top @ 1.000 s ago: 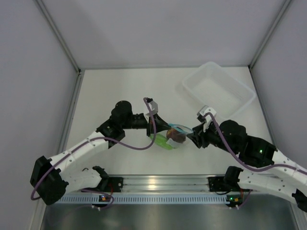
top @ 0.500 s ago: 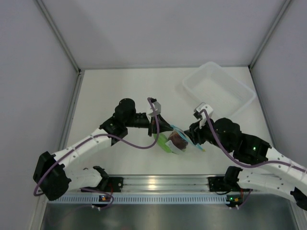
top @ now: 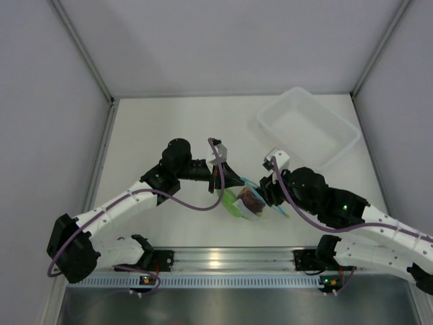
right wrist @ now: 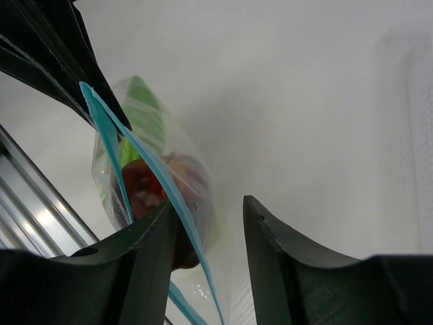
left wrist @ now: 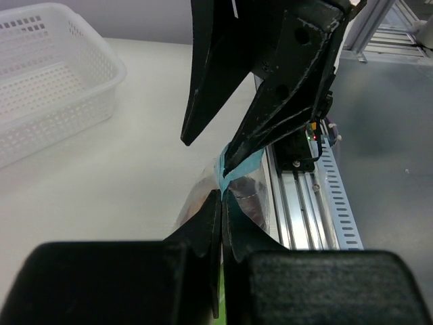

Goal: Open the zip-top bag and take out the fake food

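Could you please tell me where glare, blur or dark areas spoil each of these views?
Top external: the light is even and soft, with a patch of glare on the metal rail. Left wrist: the left hand fills the foreground, dark and blurred. Right wrist: the zip-top bag is fairly sharp, while the white tray is washed out and soft.

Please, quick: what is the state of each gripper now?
Left gripper: closed on the zip-top bag, at its blue strip.
Right gripper: partly open, closing on the bag's blue strip.
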Tool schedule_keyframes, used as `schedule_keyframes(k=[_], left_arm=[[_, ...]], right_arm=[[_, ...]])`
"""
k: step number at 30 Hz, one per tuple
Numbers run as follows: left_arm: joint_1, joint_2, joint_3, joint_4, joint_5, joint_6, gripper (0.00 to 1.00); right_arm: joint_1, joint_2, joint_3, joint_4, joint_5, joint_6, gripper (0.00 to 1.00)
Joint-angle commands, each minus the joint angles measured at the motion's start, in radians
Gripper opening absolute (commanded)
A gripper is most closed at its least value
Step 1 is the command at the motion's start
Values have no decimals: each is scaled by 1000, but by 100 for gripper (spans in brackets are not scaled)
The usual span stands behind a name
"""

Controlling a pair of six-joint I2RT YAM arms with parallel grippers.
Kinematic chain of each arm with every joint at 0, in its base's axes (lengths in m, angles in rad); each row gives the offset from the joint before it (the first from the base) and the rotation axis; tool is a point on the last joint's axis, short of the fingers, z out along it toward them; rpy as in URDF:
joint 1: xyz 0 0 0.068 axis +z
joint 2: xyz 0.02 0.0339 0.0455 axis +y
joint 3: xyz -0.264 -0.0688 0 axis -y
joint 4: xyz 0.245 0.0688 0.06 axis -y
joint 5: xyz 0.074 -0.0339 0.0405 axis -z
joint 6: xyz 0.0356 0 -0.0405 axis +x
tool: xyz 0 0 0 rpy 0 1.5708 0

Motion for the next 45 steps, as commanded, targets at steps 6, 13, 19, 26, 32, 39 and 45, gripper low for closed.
schedule_keyframes(k=[6, 13, 19, 26, 32, 39, 45], left_arm=[[6, -11, 46, 28, 24, 22, 0], [50, 76, 108, 8, 24, 15, 0], [81, 206, 277, -170, -200, 39, 0], [81, 363, 423, -297, -500, 7, 17], [81, 342, 397, -304, -626, -169, 57], [29, 164, 270, -282, -813, -208, 66], [-86, 153, 250, -287, -1000, -149, 70]], right_arm=[[-3, -17, -33, 72, -18, 3, 25], [-6, 24, -55, 124, -32, 78, 0], [-6, 112, -40, 179, 176, 315, 0], [-15, 254, -18, 251, 285, 534, 0], [-99, 336, -56, 349, 292, 603, 0], [-182, 349, -73, 406, 221, 608, 0], [-204, 354, -58, 409, 176, 585, 0]])
